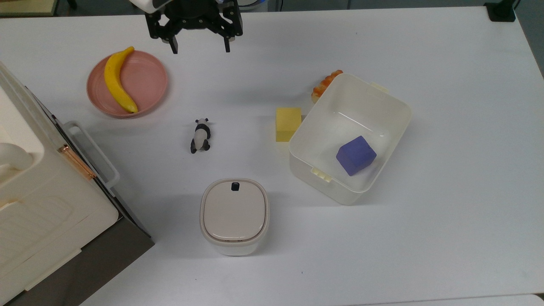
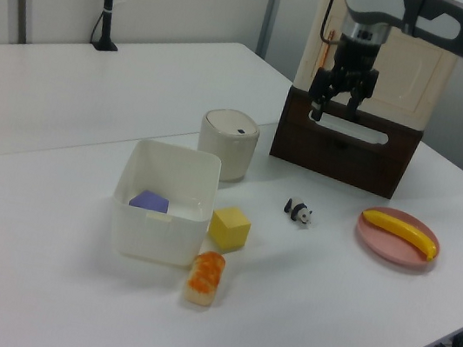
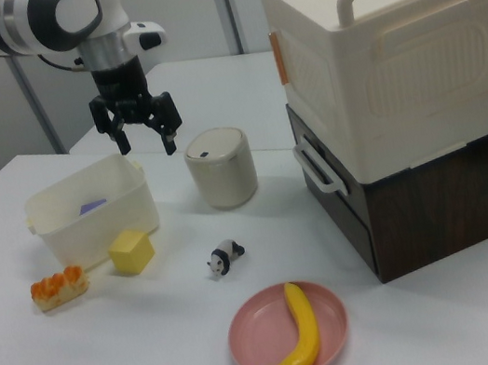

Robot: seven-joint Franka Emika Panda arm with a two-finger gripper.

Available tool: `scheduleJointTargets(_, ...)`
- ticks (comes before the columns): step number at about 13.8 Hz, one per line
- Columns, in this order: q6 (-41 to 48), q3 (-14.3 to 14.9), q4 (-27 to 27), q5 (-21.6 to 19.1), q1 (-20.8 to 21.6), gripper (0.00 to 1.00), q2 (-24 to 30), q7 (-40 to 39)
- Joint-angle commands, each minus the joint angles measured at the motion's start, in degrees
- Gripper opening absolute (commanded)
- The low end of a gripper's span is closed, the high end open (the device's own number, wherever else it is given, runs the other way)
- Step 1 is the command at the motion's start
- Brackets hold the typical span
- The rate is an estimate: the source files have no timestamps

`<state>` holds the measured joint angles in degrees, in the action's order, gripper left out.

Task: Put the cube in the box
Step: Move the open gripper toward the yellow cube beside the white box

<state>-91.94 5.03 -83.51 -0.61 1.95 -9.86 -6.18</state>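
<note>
Hanging above the white worktop (image 1: pixel 446 238) with its black fingers spread and nothing between them, the tool (image 1: pixel 199 46) is well apart from the matte yellow foam cube (image 1: pixel 288 123), which sits touching the outer wall of the cream-white rectangular plastic box (image 1: pixel 393 140) holding a purple cube (image 1: pixel 356 155).

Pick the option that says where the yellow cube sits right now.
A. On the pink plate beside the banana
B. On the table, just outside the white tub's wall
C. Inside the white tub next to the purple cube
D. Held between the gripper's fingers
B. The yellow cube rests on the table against the outside of the white tub, which holds just the purple cube; the open gripper hangs empty, well away from it.
</note>
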Motion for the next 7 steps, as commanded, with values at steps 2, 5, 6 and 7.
scheduleJointTargets(2, -2.43, -2.21, -8.32, 4.03, 1.83, 1.00, 2.31, -3.81)
scheduleJointTargets(5, -7.44, -2.40, -14.04, 3.69, 5.17, 1.00, 2.13, -4.11)
scheduleJointTargets(6, -10.59, -2.40, -16.14, 2.73, 5.78, 1.00, 2.04, -3.93)
scheduleJointTargets(7, -13.50, -2.13, -17.73, -1.98, 5.61, 1.00, 2.04, -4.02)
